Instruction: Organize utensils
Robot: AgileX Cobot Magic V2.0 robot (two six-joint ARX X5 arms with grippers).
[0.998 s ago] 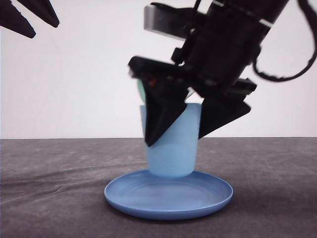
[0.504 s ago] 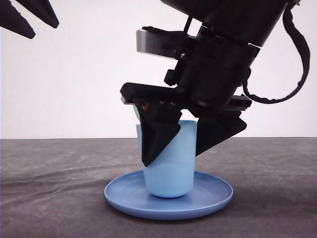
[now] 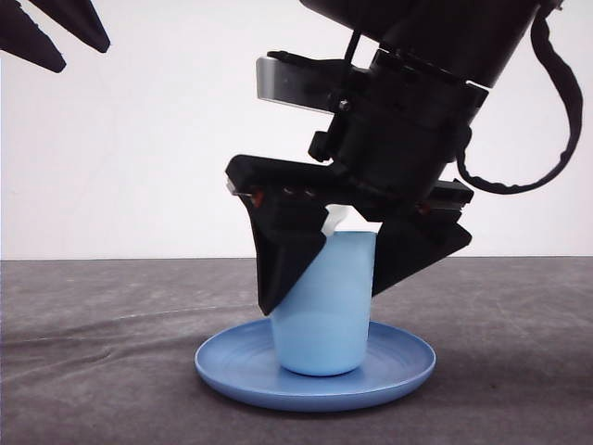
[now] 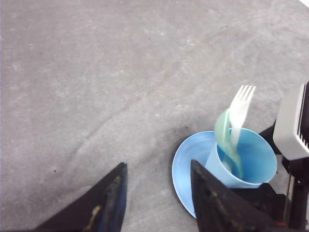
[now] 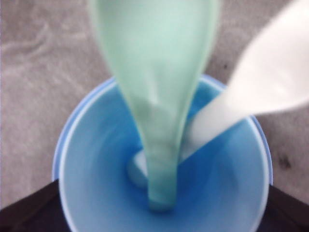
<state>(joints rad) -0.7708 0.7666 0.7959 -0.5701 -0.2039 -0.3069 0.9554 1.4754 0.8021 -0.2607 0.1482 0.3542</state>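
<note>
The white fork (image 4: 240,108) and the mint-green spoon (image 4: 224,140) stand together, heads up, in the light blue cup (image 3: 324,315). The cup rests upright on the blue plate (image 3: 232,366). My right gripper (image 3: 319,303) straddles the cup, one finger on each side, with the left fingertip a little clear of the cup wall. A bit of the fork (image 3: 335,220) shows above the rim. From the right wrist, the spoon (image 5: 154,87) and fork (image 5: 260,82) lean out of the cup (image 5: 96,193). My left gripper (image 4: 157,193) hangs open and empty, high and off to the left.
The plate (image 4: 190,169) lies on a grey cloth-covered table (image 4: 96,72) with bare surface all around it. A white wall stands behind. The right arm's bulk and cable loop hang over the cup.
The right gripper lowered the cup from above the plate onto it. The cup then straightened and shifted slightly right, and the fingertips spread a little. The left arm stayed put.
</note>
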